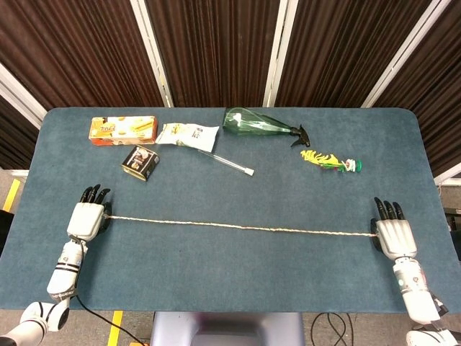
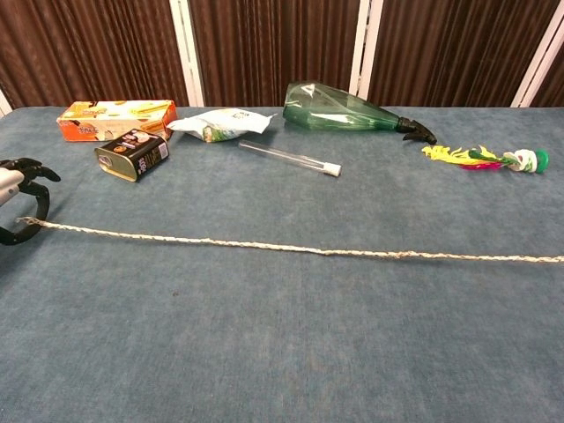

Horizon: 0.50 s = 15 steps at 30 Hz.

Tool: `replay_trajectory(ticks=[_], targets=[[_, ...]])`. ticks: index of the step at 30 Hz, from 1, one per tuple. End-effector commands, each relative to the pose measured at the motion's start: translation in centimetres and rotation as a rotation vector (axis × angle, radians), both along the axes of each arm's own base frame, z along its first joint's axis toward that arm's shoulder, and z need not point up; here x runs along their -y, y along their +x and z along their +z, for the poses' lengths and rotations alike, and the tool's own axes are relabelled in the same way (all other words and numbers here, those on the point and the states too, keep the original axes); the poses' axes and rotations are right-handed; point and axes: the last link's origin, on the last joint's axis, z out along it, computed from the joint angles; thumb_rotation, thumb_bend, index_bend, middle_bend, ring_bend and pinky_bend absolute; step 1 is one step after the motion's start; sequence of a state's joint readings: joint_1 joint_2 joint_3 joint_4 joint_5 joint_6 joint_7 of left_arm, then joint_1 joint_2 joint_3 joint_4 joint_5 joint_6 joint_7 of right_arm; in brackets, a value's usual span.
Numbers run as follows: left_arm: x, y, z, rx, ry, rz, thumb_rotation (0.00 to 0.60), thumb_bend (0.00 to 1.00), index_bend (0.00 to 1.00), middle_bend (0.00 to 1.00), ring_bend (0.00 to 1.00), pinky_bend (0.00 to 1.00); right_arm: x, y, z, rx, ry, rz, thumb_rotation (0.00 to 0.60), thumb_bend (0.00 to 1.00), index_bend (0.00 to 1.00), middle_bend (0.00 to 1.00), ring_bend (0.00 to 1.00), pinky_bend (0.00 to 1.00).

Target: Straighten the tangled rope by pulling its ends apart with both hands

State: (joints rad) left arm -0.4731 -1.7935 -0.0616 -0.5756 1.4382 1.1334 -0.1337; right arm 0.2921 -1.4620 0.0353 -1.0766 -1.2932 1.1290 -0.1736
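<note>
The pale rope [image 1: 241,228] lies nearly straight across the near part of the blue table [image 1: 230,274], slightly wavy. My left hand [image 1: 88,216] is at its left end. In the chest view the rope [image 2: 291,249] has its tip between the thumb and fingers of the left hand [image 2: 18,198], which pinch it while the other fingers stay spread. My right hand [image 1: 392,234] holds the right end at its thumb side with its fingers stretched out. The chest view does not show that hand.
Along the far side lie an orange box [image 1: 122,129], a small tin [image 1: 140,161], a snack bag [image 1: 187,135], a clear tube [image 1: 225,163], a green spray bottle [image 1: 259,124] and a yellow feathered toy [image 1: 330,161]. The near table edge is close behind both hands.
</note>
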Motion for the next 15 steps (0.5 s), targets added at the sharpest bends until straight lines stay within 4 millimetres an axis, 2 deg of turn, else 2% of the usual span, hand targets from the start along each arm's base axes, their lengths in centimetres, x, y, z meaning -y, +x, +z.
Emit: replay_trajectory(ticks=[1,4,7,9,15], targets=[[0.0,0.0,-0.2,0.004,-0.007,0.002,0.600,0.44,0.52,0.14,0.02,0.11,0.1,-0.1,-0.3,-0.006,0.010,-0.007,0.600,0.59,0.64,0.10,0.00,0.00],[0.0,0.0,-0.2,0.005,-0.016,0.004,0.600,0.44,0.35,0.13,0.02,0.11,0.1,-0.2,-0.4,-0.020,0.021,-0.020,0.600,0.59,0.45,0.09,0.00,0.00],[0.1,-0.3,-0.1,0.009,-0.030,0.017,0.600,0.43,0.10,0.09,0.00,0.10,0.0,-0.4,-0.4,-0.044,0.033,-0.035,0.600,0.59,0.20,0.03,0.00,0.00],[0.3,-0.4,0.2,0.025,-0.039,0.026,0.600,0.42,0.01,0.04,0.00,0.09,-0.1,-0.4,-0.2,-0.050,0.035,-0.041,0.600,0.58,0.03,0.00,0.00,0.00],[1.6,0.2,2.6,0.164,-0.006,-0.005,0.600,0.42,0.00,0.00,0.00,0.09,-1.1,0.4,1.2,-0.011,0.008,-0.024,0.600,0.49,0.00,0.00,0.00,0.00]])
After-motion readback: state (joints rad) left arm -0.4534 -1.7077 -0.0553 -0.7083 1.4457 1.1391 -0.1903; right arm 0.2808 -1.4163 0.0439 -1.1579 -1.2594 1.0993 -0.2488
